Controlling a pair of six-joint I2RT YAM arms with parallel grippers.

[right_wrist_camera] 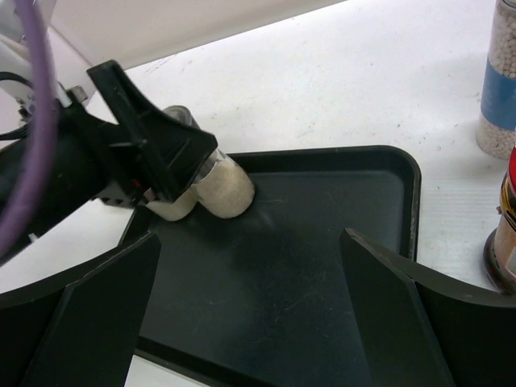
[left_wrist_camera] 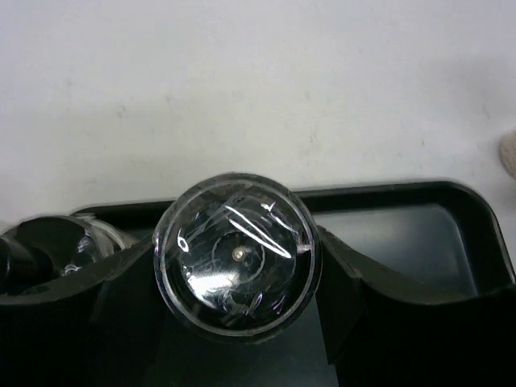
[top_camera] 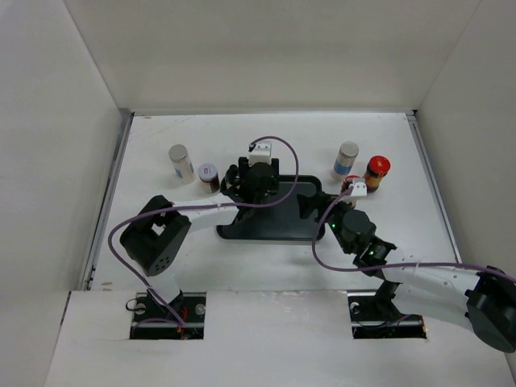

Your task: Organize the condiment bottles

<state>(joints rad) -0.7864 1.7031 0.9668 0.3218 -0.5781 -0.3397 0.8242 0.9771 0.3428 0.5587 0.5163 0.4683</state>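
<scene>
**White walls, white tabletop, one jar pinched**

White panels closed in a matte white tabletop (top_camera: 266, 262) on three sides. At its middle lay a flat black tray (right_wrist_camera: 407, 173), smooth, with rounded corners and a low raised rim.

The left pincer (left_wrist_camera: 235, 250) was narrowed onto a cream-filled jar (right_wrist_camera: 224, 187), one dark finger pressed against each side. The jar sat at the tray's far left corner, showing a glossy round cap from above. Whether its base touched the tray floor could not be told.

The right pincer (right_wrist_camera: 250, 238) was spread wide and empty above the tray's right half.

Right of the tray stood a blue-labelled jar (right_wrist_camera: 500, 81) of pale granules and a red-capped jar (top_camera: 376, 171). Two more jars (top_camera: 179, 160) stood left of it.
</scene>
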